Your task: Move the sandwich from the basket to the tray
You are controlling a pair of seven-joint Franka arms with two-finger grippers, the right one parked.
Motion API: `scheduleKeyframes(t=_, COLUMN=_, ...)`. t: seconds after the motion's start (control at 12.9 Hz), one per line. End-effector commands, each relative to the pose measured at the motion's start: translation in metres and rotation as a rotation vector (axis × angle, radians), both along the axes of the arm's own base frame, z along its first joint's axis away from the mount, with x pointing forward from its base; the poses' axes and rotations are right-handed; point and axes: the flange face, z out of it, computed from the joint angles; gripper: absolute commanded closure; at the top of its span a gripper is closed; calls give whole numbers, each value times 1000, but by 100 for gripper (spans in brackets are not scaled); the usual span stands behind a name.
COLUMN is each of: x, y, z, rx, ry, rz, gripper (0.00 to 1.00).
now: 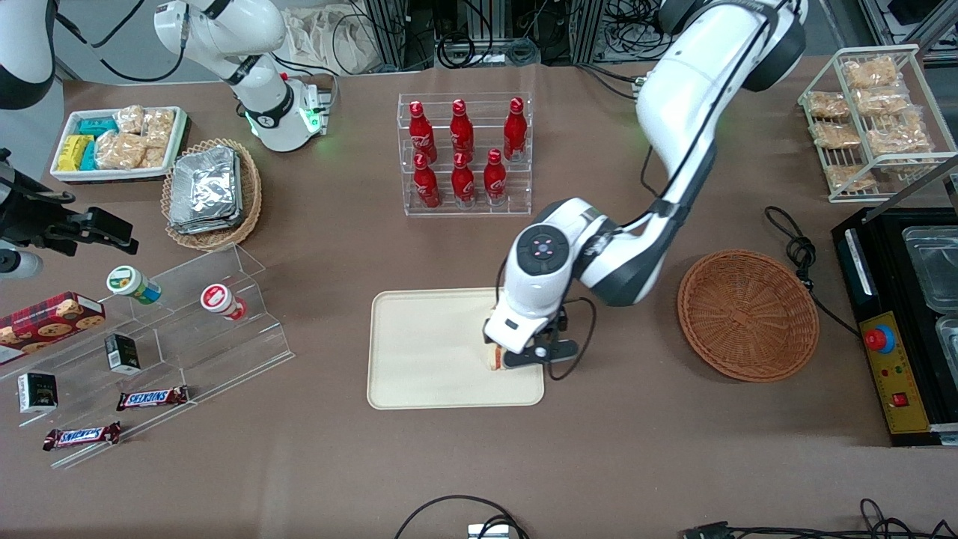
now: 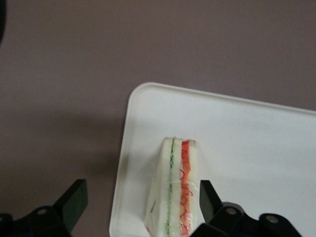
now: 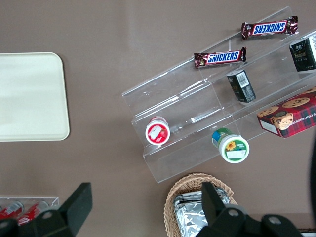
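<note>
Sandwich (image 2: 175,190) on tray (image 2: 247,133), pincer (image 2: 140,207) wide

My own wrist covers most of the sandwich (image 1: 495,360) from the front; only a sliver shows under my gripper (image 1: 524,358). In the wrist view its end nearest my fingers (image 2: 74,200) is cut off by the frame. The tray (image 2: 256,143) runs out of frame past them too. The finger on the left of the wrist view doesn't touch the bread; whether the other one does, can't tell.
</note>
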Motion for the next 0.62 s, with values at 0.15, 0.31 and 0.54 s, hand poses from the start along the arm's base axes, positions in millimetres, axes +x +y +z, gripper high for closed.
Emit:
scheduleKeyframes(t=0.15, x=20, y=91, z=96, rx=56, ry=-7, rz=155, gripper=0)
scheduleKeyframes(t=0.31, x=26, y=135, z=123, rx=87, ry=12, rz=207, gripper=0)
scheduleKeyframes(t=0.54, x=29, y=179, z=153, rx=99, ry=10, rz=266, gripper=0)
